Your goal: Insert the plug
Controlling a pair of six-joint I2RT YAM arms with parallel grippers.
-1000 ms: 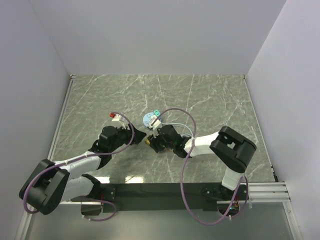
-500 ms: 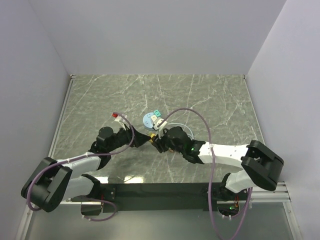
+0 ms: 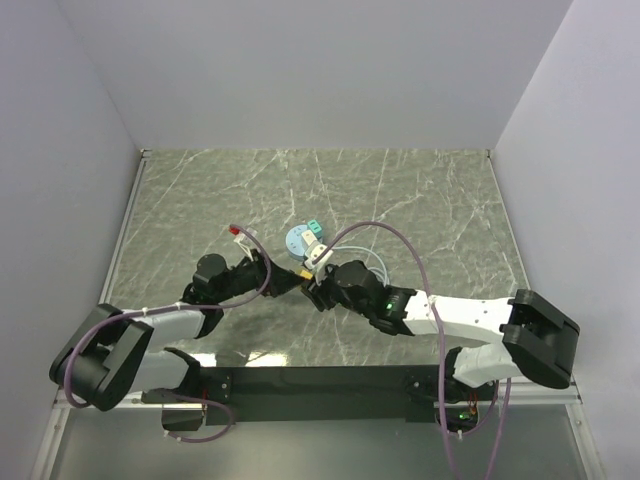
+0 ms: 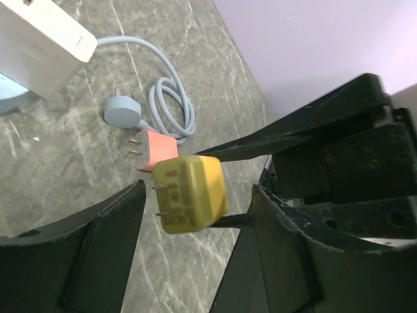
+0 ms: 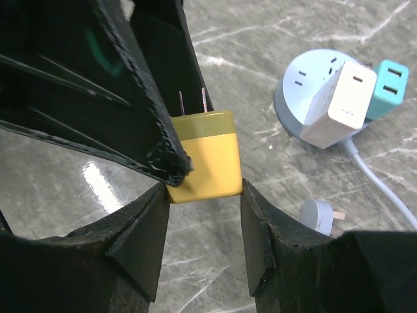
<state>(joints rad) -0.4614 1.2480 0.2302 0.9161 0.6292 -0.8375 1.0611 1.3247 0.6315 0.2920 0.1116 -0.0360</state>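
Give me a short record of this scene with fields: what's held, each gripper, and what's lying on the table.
held: yellow plug
right gripper: jaws shut on the yellow plug
left gripper: jaws open, one each side of the yellow plug
round socket: white charger and teal adapter plugged in
loose on table: grey plug, orange plug

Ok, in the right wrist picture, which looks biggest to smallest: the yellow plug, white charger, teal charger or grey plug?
1. yellow plug, but it is nearest the camera.
2. white charger.
3. teal charger and grey plug: too alike to rank.
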